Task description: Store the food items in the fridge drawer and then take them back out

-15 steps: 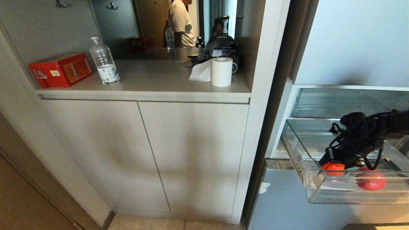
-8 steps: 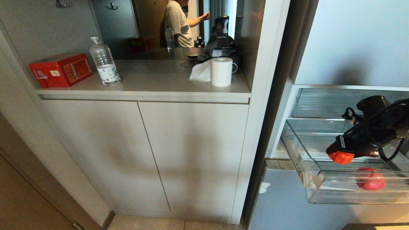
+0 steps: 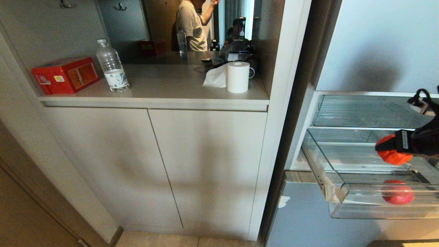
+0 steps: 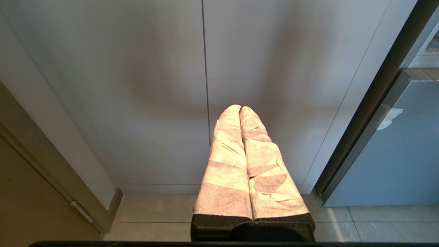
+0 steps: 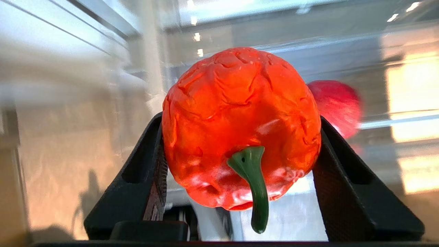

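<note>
My right gripper (image 3: 394,146) (image 5: 240,120) is shut on the orange fruit (image 3: 392,154) (image 5: 240,127), a wrinkled round one with a green stem, gripped on both sides by the black fingers. It hangs above the pulled-out clear fridge drawer (image 3: 343,206), at the right edge of the head view. The glossy red fruit (image 3: 398,192) (image 5: 337,103) lies inside the drawer behind its front lip. My left gripper (image 4: 240,109) is parked and shut, its wrapped fingers pressed together, pointing at the cabinet doors (image 4: 137,85); it does not show in the head view.
To the left is a counter (image 3: 164,89) with a red box (image 3: 65,75), a water bottle (image 3: 112,67) and a paper roll (image 3: 238,77). A glass shelf (image 3: 363,111) sits above the drawer. The silver-blue fridge panel (image 3: 301,219) is below. A person (image 3: 192,24) stands behind.
My right gripper has lifted the orange fruit up out of the drawer and carried it toward the right edge of the head view. The red fruit stayed put. The person behind raised an arm.
</note>
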Controlling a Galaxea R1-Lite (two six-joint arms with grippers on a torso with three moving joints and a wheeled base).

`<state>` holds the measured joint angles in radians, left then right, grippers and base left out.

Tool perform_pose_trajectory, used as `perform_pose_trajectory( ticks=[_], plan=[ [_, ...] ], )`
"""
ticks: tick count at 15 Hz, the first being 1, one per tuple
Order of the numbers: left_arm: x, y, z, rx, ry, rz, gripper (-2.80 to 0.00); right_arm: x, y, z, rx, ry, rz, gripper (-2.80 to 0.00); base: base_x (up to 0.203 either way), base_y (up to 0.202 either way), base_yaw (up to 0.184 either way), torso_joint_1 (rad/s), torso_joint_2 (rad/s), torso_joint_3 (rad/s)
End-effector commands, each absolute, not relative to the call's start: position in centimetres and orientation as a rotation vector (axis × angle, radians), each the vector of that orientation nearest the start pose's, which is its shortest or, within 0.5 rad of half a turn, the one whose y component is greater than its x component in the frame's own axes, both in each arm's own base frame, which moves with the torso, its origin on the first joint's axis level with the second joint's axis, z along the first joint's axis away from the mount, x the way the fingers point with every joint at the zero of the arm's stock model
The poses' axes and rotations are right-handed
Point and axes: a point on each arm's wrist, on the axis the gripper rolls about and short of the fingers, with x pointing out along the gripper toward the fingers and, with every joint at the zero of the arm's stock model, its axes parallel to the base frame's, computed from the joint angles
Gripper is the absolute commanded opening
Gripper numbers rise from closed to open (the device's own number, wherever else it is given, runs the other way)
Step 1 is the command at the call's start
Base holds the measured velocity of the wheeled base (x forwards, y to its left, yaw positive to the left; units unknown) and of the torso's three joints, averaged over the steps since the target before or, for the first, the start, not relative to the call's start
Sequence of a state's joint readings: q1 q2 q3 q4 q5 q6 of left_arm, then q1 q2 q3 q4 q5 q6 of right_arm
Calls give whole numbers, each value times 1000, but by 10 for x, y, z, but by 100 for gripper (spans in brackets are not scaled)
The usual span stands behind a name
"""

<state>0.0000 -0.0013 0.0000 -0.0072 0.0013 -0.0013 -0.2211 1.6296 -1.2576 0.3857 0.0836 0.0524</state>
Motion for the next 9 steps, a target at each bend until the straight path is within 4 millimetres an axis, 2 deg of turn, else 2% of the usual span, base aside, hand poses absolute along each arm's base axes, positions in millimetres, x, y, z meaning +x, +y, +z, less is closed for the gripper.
perform_pose_trajectory(
  ticks=[1, 4, 6, 9],
  plan=[
    [-23, 0, 76, -2, -6, 2, -280, 205, -44, 282, 133, 552, -146, -280, 0, 0, 0, 0, 0, 0],
    [-23, 0, 76, -2, -6, 2, -280, 135, -28, 297, 104, 390, -143, -280, 0, 0, 0, 0, 0, 0],
    [-23, 0, 76, -2, -6, 2, -280, 100, -20, 287, 86, 302, -141, -280, 0, 0, 0, 0, 0, 0],
    [-23, 0, 76, -2, -6, 2, -280, 61, -12, 265, 59, 162, -138, -280, 0, 0, 0, 0, 0, 0]
  ],
)
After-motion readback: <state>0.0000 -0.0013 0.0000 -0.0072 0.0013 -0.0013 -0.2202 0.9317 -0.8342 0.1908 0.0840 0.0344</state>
